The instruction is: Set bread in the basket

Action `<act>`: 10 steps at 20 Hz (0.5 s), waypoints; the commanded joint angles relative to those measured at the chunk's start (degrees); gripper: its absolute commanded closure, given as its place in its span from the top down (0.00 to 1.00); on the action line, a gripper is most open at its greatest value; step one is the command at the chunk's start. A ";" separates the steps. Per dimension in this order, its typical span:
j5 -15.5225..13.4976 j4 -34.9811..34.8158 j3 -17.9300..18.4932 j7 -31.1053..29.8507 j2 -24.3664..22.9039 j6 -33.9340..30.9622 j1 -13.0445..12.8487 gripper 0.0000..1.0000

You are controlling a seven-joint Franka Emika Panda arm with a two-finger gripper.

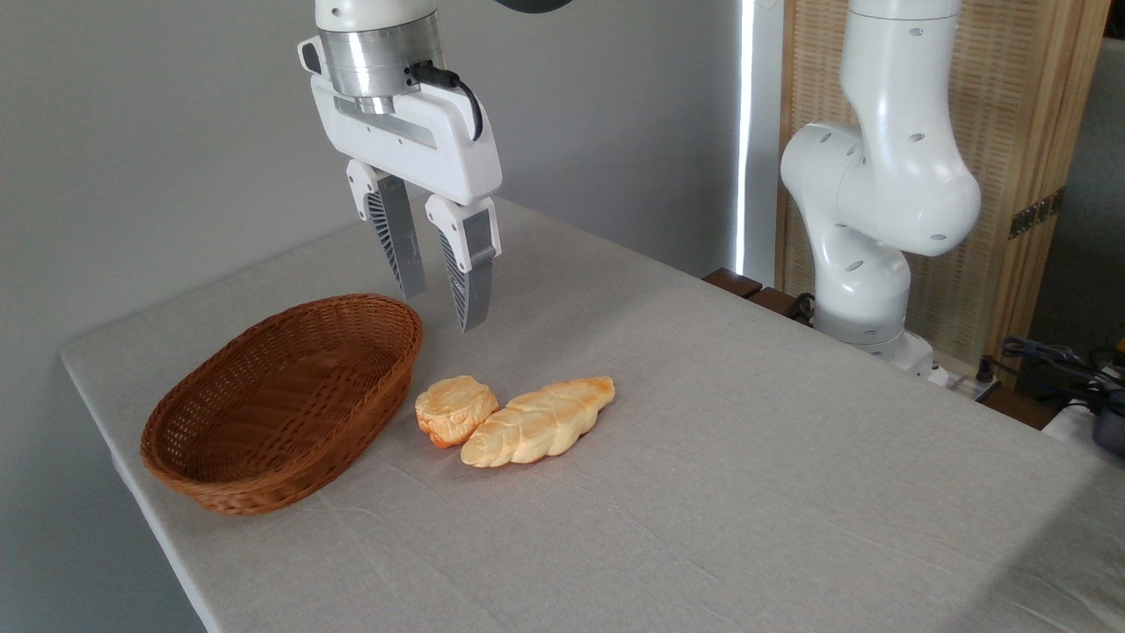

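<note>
The bread (454,409), a small chunky golden-orange bun with a ridged top, lies on the grey tablecloth just right of the basket. The basket (264,431) is an oval reddish-brown wicker one at the table's left end, and nothing lies in it. My gripper (442,309) hangs in the air above and slightly behind the bun, near the basket's far right rim. Its two grey ribbed fingers (468,281) point down, stand a little apart and hold nothing.
A longer pale-golden braided loaf (538,421) lies against the bun's right side. The arm's white base (866,290) stands at the table's far right edge, with cables and a wooden screen behind. The table's left edge runs close to the basket.
</note>
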 commanded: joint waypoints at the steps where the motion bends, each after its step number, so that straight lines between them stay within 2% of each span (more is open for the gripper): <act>1: -0.88 1.09 0.37 1.20 0.86 -1.08 0.17 1.00; 10: -0.88 1.09 0.01 1.20 1.04 -0.91 0.17 1.00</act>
